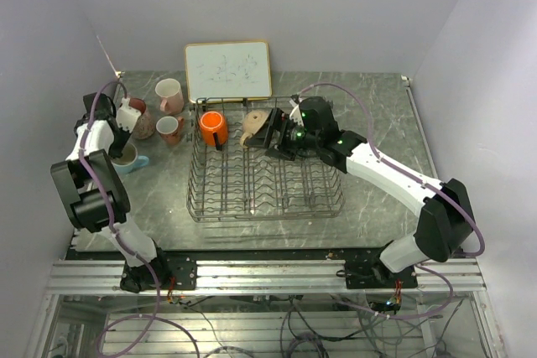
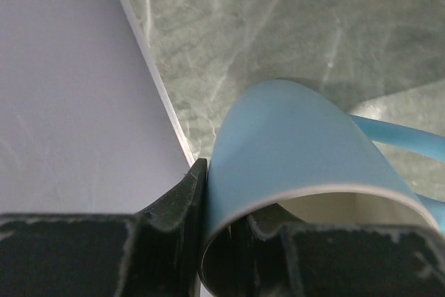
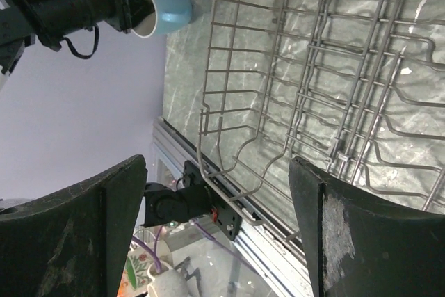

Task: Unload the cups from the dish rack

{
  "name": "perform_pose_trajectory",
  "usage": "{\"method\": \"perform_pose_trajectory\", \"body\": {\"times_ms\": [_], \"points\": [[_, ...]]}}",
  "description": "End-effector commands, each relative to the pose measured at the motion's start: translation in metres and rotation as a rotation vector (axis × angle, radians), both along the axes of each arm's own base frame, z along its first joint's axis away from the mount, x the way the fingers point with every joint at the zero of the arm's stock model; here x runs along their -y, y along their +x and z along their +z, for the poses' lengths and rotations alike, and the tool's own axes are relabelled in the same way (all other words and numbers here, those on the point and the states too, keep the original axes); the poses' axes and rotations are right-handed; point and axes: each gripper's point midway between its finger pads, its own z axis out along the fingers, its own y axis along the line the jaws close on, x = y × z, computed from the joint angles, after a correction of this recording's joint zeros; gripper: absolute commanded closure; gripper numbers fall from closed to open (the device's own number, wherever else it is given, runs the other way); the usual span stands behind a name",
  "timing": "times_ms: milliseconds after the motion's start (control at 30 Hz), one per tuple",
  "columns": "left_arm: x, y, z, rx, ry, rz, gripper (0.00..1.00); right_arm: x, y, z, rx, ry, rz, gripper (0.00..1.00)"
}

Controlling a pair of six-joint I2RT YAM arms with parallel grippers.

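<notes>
Light blue mug (image 2: 292, 144) clenched at the rim by left gripper (image 2: 219, 222), left of the dish rack (image 1: 195, 205), right gripper (image 3: 215, 241) released over its far end, orange mug (image 1: 212, 127) and tan mug (image 1: 253, 123) lodged there

Grey-green marbled table (image 1: 377, 123). Wire dish rack (image 1: 262, 217) sits in the middle, whiteboard (image 1: 228, 70) stands at the far edge. On the left: pink mug (image 1: 169, 94), salmon mug (image 1: 170, 129), plus a light blue mug (image 1: 132, 160), can't tell if it's touching down.
</notes>
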Motion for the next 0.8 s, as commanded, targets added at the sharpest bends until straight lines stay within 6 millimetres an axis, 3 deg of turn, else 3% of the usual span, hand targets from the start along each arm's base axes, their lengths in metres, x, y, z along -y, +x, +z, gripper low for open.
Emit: {"method": "perform_pose_trajectory", "body": {"times_ms": [0,133,267,400,633,767], "points": [[-0.026,0.037,0.023,0.144,0.025,0.056,0.93,0.006,0.004,0.016,0.054,-0.012,-0.019,0.18],[-0.036,0.035,0.011,0.105,0.011,0.074,0.87,0.006,0.005,0.017,0.055,-0.019,-0.02,0.18],[-0.042,0.027,0.006,0.091,0.026,0.073,0.51,0.007,0.009,0.017,0.062,-0.037,-0.031,0.18],[-0.045,0.026,0.019,0.126,0.021,0.072,0.17,0.008,0.016,0.017,0.079,-0.066,-0.045,0.17],[-0.032,0.029,0.067,0.214,-0.02,0.037,0.02,0.02,0.042,0.0,0.126,-0.22,-0.111,0.16],[-0.013,0.028,0.101,0.259,-0.095,0.008,0.01,0.032,0.057,-0.017,0.158,-0.38,-0.161,0.16]]}}
